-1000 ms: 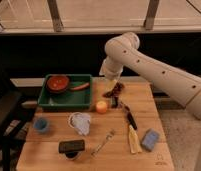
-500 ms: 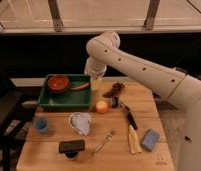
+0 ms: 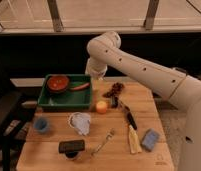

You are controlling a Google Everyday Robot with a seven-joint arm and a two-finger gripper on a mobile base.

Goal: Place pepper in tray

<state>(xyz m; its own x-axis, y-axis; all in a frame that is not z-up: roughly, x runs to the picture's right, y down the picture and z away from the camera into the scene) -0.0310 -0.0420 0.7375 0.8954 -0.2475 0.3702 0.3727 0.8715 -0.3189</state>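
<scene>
Cream-white, smooth-shelled arm (image 3: 144, 70) — fat rounded segments, small dark dots along it; its pale end effector (image 3: 97, 75) hangs just above the far right rim of the green rectangular plastic tray (image 3: 64, 106).

One elevated camera faces the table (image 3: 144, 102), jaws beside tray (image 3: 64, 106) corner.

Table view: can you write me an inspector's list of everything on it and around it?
Surface: wooden table, crowded.
Job's things: green rectangular plastic tray at back left; long red pepper lies inside it, beside a round red bowl.
Clutter: small blue cup, white crumpled cloth, small orange round thing, black-handled utensil, silver fork, blue sponge.
Gripper: the robot's gripper hangs over the tray's right rim.
Cables: nothing seen.
Surroundings: dark wall, bright window above.
</scene>
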